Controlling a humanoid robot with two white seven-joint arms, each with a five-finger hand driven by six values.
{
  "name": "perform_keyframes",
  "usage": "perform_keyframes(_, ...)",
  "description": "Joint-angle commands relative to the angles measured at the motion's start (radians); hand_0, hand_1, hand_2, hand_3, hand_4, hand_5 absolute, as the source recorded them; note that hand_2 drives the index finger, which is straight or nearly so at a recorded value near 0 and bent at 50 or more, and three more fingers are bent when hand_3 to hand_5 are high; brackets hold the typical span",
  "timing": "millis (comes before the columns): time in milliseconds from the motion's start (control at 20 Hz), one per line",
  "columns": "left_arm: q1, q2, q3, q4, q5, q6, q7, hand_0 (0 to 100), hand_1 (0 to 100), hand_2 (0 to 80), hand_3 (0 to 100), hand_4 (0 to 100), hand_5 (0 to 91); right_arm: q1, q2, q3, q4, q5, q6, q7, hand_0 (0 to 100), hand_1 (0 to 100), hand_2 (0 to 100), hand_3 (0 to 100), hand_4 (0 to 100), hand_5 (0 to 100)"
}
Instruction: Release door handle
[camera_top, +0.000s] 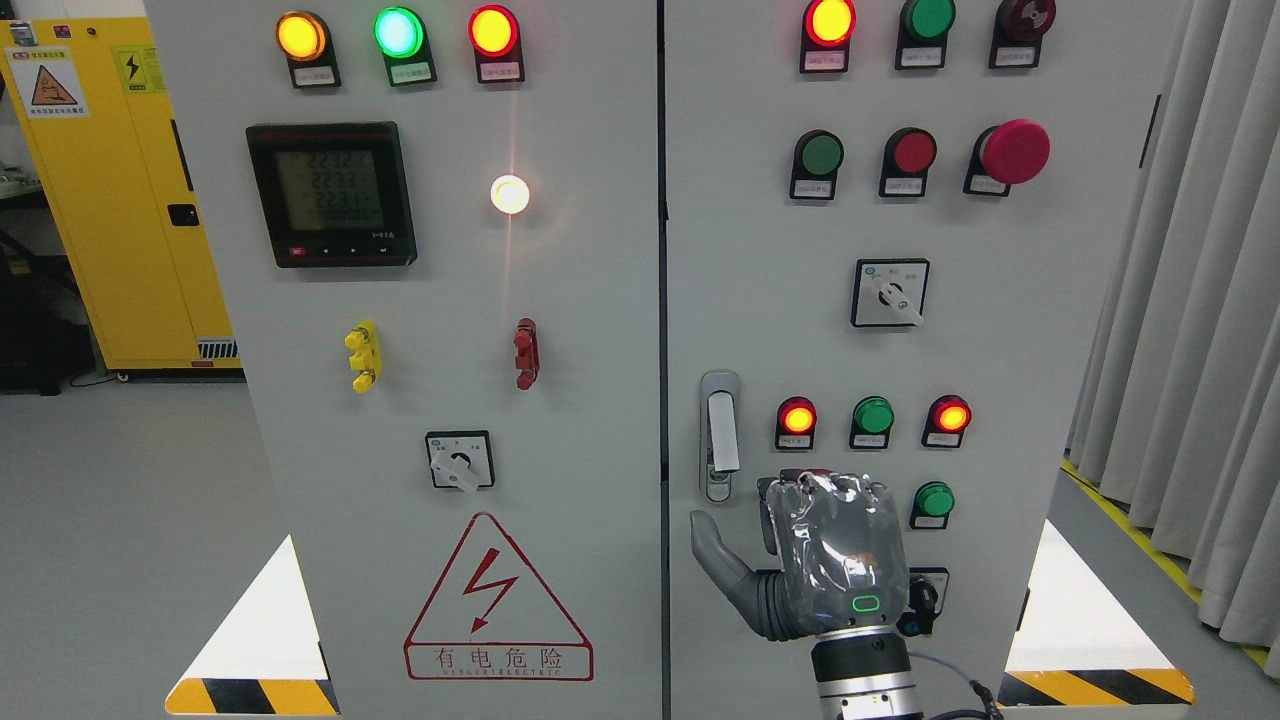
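door handle (720, 436) sits low on the right cabinet door (1000, 330), by the middle seam. my right hand (815, 560) is just below it and a bit to the right, not touching. i see only its back, thumb out, holding nothing. releasing the handle is still to do; next i move the hand up onto it.

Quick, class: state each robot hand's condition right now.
Right hand: fingers curled shut, thumb out, holding nothing, just below the door handle.
Left hand: not in view.
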Motion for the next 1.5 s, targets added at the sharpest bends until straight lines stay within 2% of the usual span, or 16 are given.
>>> perform_keyframes(0, 0.0, 0.0, 0.0, -0.012, 0.0, 0.0, 0.0, 12, 56, 0.0, 0, 0, 0.0, -0.037, -0.001, -0.004, 0.016, 0.004, 0.0, 0.0, 26, 23, 99, 100, 100, 95)
perform_keyframes(251, 0.0, 0.0, 0.0, -0.012, 0.0, 0.0, 0.0, 12, 56, 0.0, 0, 0, 0.0, -0.06, 0.0, -0.004, 0.029, 0.003, 0.0, 0.001, 26, 27, 99, 100, 100, 96)
perform_keyframes(752, 0.0, 0.0, 0.0, -0.012, 0.0, 0.0, 0.0, 12, 56, 0.0, 0, 0, 0.0, -0.088, 0.002, -0.003, 0.049, 0.001, 0.0, 0.001, 27, 29, 99, 100, 100, 96)
perform_keyframes(1002, 0.0, 0.0, 0.0, -0.012, 0.0, 0.0, 0.0, 12, 56, 0.0, 0, 0, 0.0, -0.1, 0.002, -0.003, 0.066, 0.001, 0.002, 0.015, 31, 29, 99, 100, 100, 96)
perform_keyframes(1453, 0.0, 0.0, 0.0, -0.012, 0.0, 0.0, 0.0, 12, 56, 0.0, 0, 0, 0.0, -0.101, 0.003, -0.003, 0.062, 0.0, 0.014, 0.015, 36, 32, 98, 100, 100, 96)
